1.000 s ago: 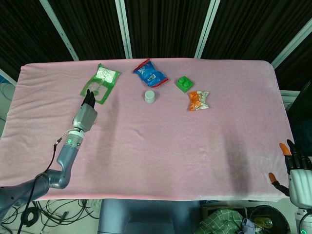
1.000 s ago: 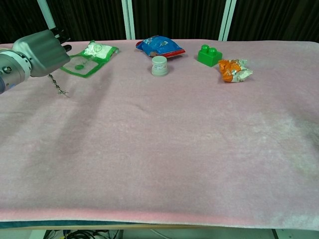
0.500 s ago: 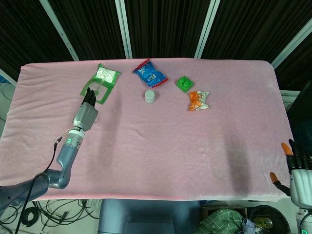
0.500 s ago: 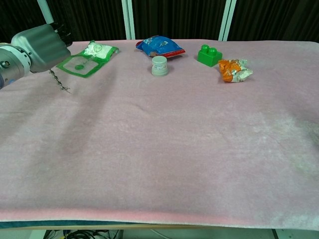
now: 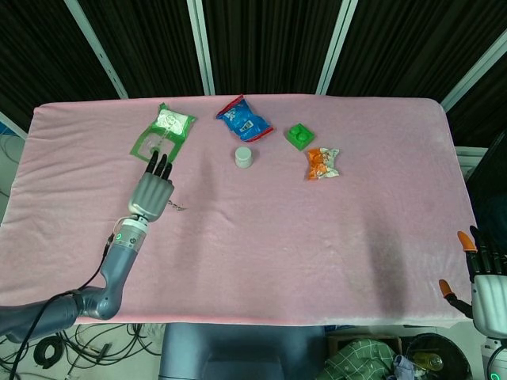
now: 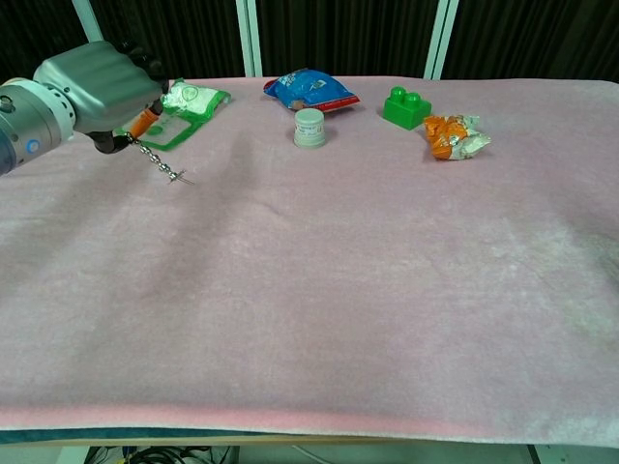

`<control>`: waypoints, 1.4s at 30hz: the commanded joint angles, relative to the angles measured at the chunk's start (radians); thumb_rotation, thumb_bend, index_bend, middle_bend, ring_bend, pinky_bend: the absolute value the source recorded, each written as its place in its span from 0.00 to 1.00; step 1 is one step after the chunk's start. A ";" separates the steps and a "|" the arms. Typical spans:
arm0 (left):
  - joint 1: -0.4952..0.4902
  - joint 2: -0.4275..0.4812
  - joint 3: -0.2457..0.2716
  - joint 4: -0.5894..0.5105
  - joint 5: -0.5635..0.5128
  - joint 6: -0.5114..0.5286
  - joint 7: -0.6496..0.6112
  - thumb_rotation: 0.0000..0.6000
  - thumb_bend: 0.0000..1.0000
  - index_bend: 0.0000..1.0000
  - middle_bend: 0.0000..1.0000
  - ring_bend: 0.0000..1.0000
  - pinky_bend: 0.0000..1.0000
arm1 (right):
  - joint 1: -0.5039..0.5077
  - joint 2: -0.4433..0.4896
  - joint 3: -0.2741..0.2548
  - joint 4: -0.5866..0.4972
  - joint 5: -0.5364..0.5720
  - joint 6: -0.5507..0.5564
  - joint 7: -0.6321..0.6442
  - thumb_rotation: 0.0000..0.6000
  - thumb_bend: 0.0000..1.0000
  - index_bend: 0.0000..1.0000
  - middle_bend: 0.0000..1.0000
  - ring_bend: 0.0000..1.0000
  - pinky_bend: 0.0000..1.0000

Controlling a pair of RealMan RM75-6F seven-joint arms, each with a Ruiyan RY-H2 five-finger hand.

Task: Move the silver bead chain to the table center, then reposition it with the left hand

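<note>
silver bead chain (image 6: 155, 162) held by the left hand (image 6: 97, 82) above the left part of the pink tabletop (image 6: 338, 271)

the chain is pinched at its upper end under the left hand (image 5: 152, 194), and its free end is seen slanting down toward the cloth, just in front of the green packet (image 6: 169, 114). the right hand (image 5: 485, 281) is seen at the near right edge of the tabletop, fingers spread and nothing in it. a blue snack bag (image 5: 244, 119), a white cap (image 5: 244, 157), a green block (image 5: 299, 135) and an orange packet (image 5: 323, 163) are laid along the far side.
</note>
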 commanded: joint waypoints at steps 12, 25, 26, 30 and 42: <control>0.078 -0.048 -0.046 -0.218 -0.155 0.164 -0.100 1.00 0.41 0.66 0.15 0.00 0.00 | 0.000 0.001 0.000 0.001 0.002 -0.002 0.001 1.00 0.16 0.08 0.00 0.01 0.18; 0.067 -0.188 -0.096 -0.124 -0.223 0.125 -0.255 1.00 0.41 0.65 0.14 0.00 0.00 | 0.001 0.001 -0.001 0.003 0.005 -0.009 -0.001 1.00 0.16 0.08 0.00 0.01 0.18; 0.059 -0.197 -0.098 -0.112 -0.224 0.123 -0.253 1.00 0.41 0.65 0.14 0.00 0.00 | 0.001 0.001 0.000 0.004 0.006 -0.009 -0.001 1.00 0.16 0.08 0.00 0.01 0.18; 0.026 -0.238 -0.115 -0.072 -0.233 0.124 -0.237 1.00 0.41 0.65 0.14 0.00 0.00 | 0.001 0.000 0.000 0.004 0.008 -0.010 -0.002 1.00 0.16 0.08 0.00 0.01 0.18; -0.042 -0.352 -0.161 0.017 -0.272 0.141 -0.206 1.00 0.41 0.64 0.14 0.00 0.00 | 0.001 -0.004 0.000 0.008 0.010 -0.011 -0.003 1.00 0.16 0.08 0.00 0.01 0.18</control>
